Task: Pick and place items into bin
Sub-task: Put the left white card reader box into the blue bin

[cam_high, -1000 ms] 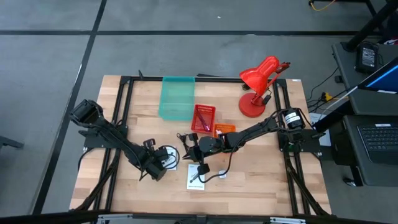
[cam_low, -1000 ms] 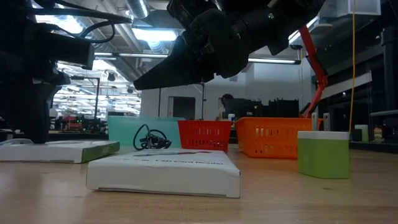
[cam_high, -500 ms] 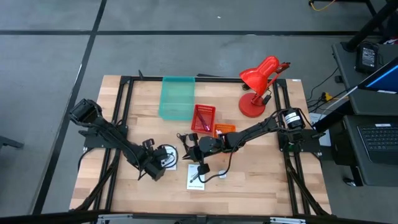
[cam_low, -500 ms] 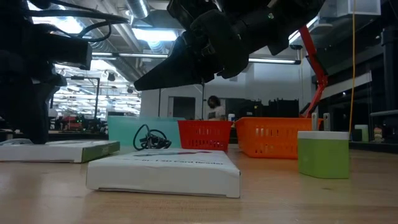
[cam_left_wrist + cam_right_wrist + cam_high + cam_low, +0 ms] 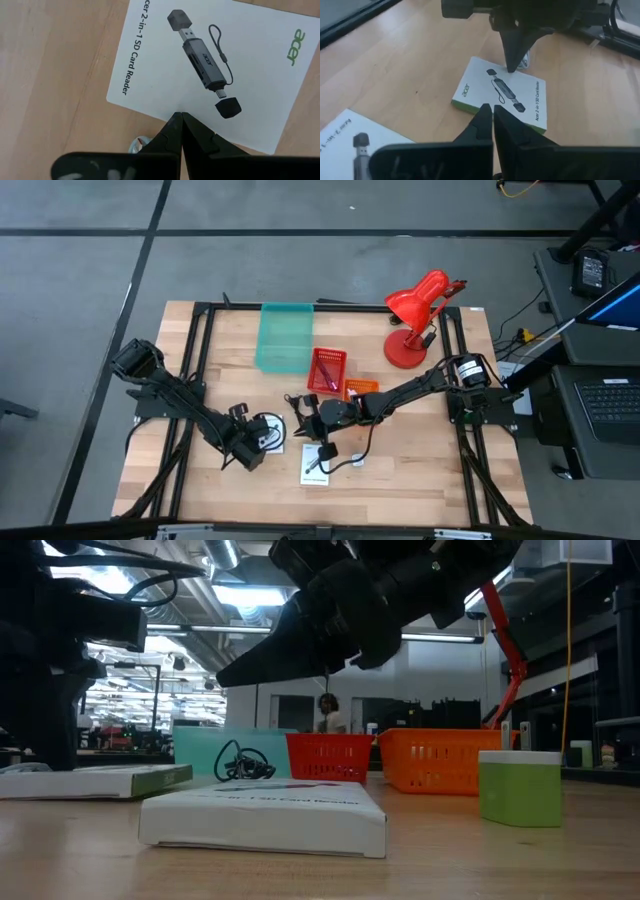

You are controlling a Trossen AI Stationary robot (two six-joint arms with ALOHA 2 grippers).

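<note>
Two white card-reader boxes with black print lie flat on the wooden table. One box [image 5: 268, 430] [image 5: 210, 70] [image 5: 502, 95] has a green side. My left gripper [image 5: 181, 116] [image 5: 512, 67] is shut and points down at that box's edge. A tiny bluish piece [image 5: 137, 145] lies beside it. Beyond the second box [image 5: 315, 463] [image 5: 265, 815] lies a coiled black cable [image 5: 243, 762]. My right gripper [image 5: 493, 107] [image 5: 303, 408] is shut and hangs in the air between the two boxes, touching nothing. My left gripper stands with its shut fingertips [image 5: 512, 69] at the edge of the green-sided box [image 5: 517, 75], coming from above. I cannot tell whether they touch it. The box lies flat on the table.
A teal bin [image 5: 285, 335], a red basket [image 5: 327, 370] and an orange basket [image 5: 362, 387] stand toward the far side. The red desk lamp [image 5: 415, 315] is at the far right. A pale green block [image 5: 520, 788] sits near the second box. Black frame rails run along both sides.
Both arms and all the items keep still. Only a person in the room behind the table has walked to the left.
</note>
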